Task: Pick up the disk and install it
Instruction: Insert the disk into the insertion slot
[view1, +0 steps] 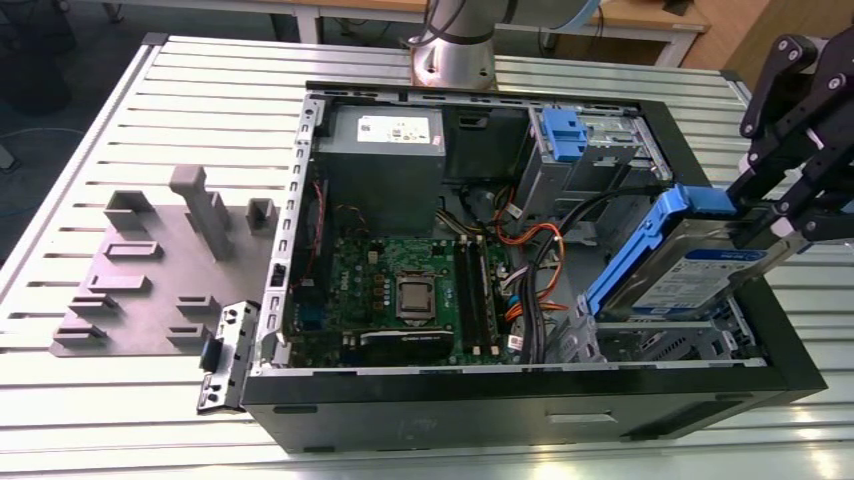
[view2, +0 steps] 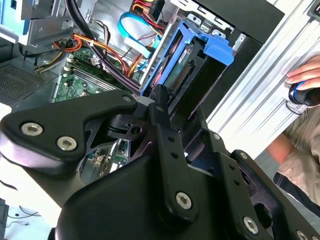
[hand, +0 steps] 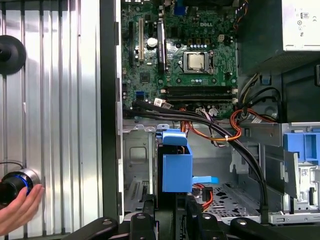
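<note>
One gripper (view1: 774, 224) clamps the disk (view1: 697, 278), tilted.

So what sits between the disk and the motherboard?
A bundle of orange and black cables lies between the disk and the motherboard, as the exterior view shows.

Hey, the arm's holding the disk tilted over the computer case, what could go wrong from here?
The disk hangs tilted in the gripper above the drive cage, so it may catch on the cage's edge. Black cables run close beside that bay and might snag. A person's hand is on the table beside the case and could be struck.
</note>
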